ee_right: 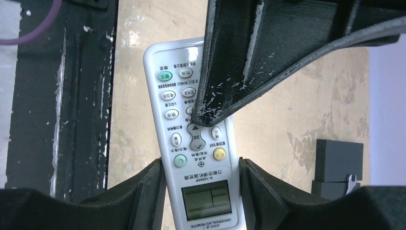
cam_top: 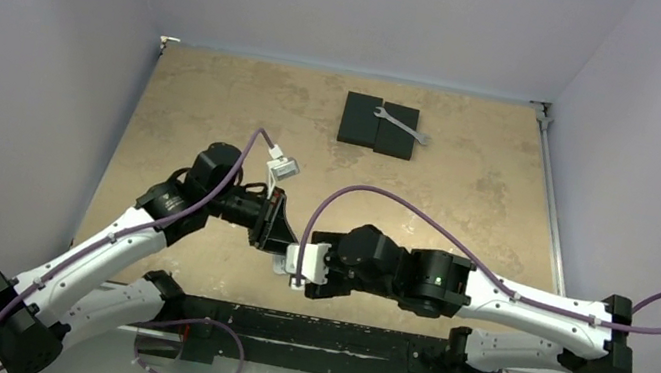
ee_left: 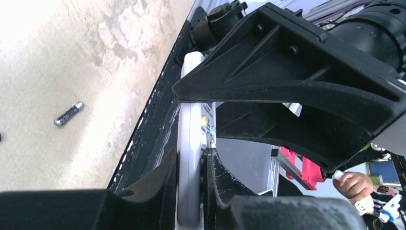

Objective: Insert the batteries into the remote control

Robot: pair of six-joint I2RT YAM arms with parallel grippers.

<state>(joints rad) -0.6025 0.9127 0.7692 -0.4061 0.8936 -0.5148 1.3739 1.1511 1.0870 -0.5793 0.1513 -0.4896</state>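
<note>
Right wrist view: clamping the remote control point(ee_right: 201, 158) by both long edges with the right hand point(ee_right: 200, 167), button face showing. Pinching the same remote across face and back with the left hand point(ee_left: 190, 165), closed tight on it. Holding it near the 6 o'clock edge of the tabletop point(ee_left: 48, 57). Lying loose at 9 o'clock in the left wrist view, one battery point(ee_left: 69, 114), well apart from the remote. Resting at 12 o'clock, black blocks point(cam_top: 378, 126) carrying a wrench point(cam_top: 402, 126).
</note>
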